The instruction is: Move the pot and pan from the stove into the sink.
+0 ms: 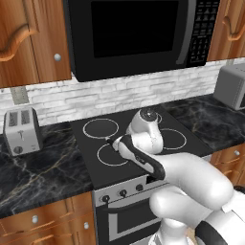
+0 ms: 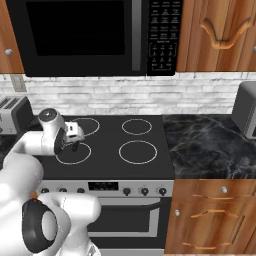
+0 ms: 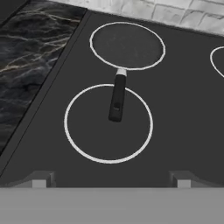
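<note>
My pincer (image 3: 111,183) hangs over the stove (image 3: 175,131) at its front left burner ring, jaws wide apart and holding nothing. The pan (image 3: 127,46) sits on the rear left ring, its handle (image 3: 117,97) pointing toward the front; apparently flat.

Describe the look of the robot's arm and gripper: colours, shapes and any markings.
The arm is glossy white, built of thick rounded segments with dark bands at the joints and a black round cap near its base. A round white wrist housing tops the gripper, a small pale boxy hand. Its two fingers are short, grey and blocky. No cables or markings are visible.
</note>
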Controlling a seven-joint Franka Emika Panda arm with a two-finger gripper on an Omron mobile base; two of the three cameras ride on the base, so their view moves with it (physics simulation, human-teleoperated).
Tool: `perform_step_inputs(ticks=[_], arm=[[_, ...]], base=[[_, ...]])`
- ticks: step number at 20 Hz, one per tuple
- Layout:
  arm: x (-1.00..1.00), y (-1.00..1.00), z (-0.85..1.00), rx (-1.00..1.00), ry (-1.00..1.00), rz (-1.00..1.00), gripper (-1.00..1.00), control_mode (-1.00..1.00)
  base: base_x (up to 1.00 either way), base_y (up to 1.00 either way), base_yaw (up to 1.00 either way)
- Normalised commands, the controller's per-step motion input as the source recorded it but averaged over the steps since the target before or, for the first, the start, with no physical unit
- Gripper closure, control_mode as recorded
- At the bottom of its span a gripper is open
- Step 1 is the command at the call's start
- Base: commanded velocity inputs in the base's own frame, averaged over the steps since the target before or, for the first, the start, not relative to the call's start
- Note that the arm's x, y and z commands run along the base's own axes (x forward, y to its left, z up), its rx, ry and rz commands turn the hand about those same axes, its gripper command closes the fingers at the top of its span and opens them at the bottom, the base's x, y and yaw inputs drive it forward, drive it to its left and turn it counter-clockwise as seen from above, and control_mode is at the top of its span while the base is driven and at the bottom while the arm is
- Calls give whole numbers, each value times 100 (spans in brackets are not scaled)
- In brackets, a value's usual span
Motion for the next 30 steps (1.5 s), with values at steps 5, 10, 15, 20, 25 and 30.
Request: perform_step_inputs(ticks=[5,10,15,20,25,30], arm=[[-14,-6,-24,19,-18,0,-100,-100],[20,1,-1,1,-5,-1,-100,-100],[51,5,-6,0,2,-2,-100,-100],[49,7,-8,0,6,-1,-100,-100],[29,13,-7,0,6,-1,-100,-100],[5,12,-2,0,2,0,-100,-100]], base=[[0,0,0],[0,0,0],[0,0,0],[0,0,0],[0,0,0],[0,0,0]])
